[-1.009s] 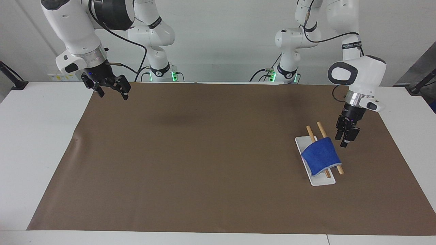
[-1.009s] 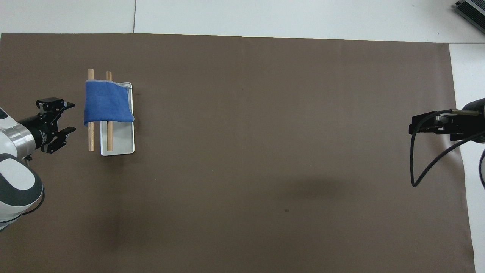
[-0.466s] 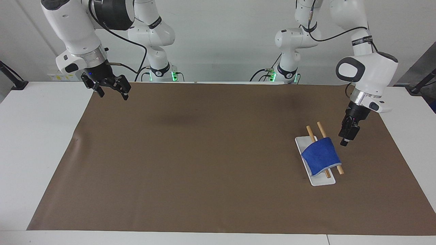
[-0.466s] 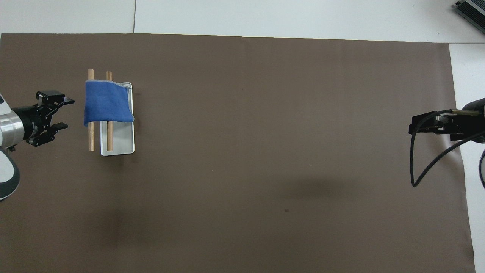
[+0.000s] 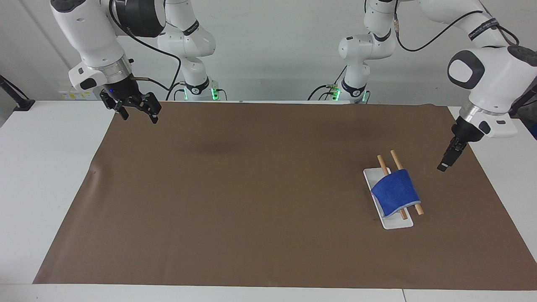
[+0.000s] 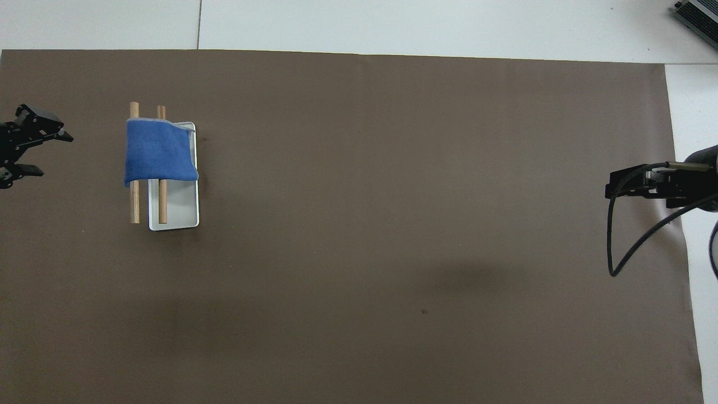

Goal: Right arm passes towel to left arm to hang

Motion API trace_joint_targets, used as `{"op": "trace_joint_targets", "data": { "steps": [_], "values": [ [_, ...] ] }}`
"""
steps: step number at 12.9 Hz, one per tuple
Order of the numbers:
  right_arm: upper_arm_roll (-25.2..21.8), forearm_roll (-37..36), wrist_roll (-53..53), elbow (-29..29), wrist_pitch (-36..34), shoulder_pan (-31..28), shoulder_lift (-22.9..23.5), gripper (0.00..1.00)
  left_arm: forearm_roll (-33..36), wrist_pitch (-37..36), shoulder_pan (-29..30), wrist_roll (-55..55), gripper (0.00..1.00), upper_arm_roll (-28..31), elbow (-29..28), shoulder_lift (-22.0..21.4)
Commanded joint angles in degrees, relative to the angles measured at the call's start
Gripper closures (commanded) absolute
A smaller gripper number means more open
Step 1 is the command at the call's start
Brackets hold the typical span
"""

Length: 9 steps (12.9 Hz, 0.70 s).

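The blue towel [image 5: 395, 192] [image 6: 160, 157] hangs draped over two wooden rods [image 5: 384, 162] [image 6: 134, 202] that rest on a white tray [image 5: 396, 223] [image 6: 179, 207]. My left gripper [image 5: 444, 165] [image 6: 53, 154] is open and empty. It hovers over the brown mat beside the rack, toward the left arm's end of the table and well apart from the towel. My right gripper [image 5: 140, 119] [image 6: 617, 188] is open and empty, and waits raised over the mat's edge at the right arm's end.
A brown mat [image 5: 251, 201] [image 6: 392, 224] covers most of the white table [image 5: 42, 167]. The two arm bases [image 5: 197, 90] stand at the table's robot end. A black cable [image 6: 622, 252] loops down from the right arm's wrist.
My left gripper has drawn away from the towel toward the left arm's end of the table, still open. The towel, the rods and the right arm have not moved.
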Motion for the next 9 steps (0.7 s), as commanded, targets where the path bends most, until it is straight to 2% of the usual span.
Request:
{"op": "trace_joint_targets", "data": {
  "steps": [1, 4, 7, 9],
  "values": [
    [0.1, -0.3, -1.2, -0.9, 0.0, -0.3, -1.0, 0.00, 1.7, -12.4, 0.4, 1.9, 0.24, -0.9, 9.1, 0.4],
    [0.1, -0.3, -1.2, -0.9, 0.0, -0.3, -1.0, 0.00, 1.8, -20.2, 0.3, 7.4, 0.26, -3.0, 11.5, -1.8],
    [0.1, -0.3, -1.2, -0.9, 0.0, -0.3, -1.0, 0.00, 6.1, -24.9, -0.2, 11.1, 0.26, -6.1, 14.7, -1.8],
    [0.1, -0.3, -1.2, -0.9, 0.0, -0.3, -1.0, 0.00, 6.8, -25.2, -0.3, 15.8, 0.27, -7.6, 14.6, -2.6]
  ]
}}
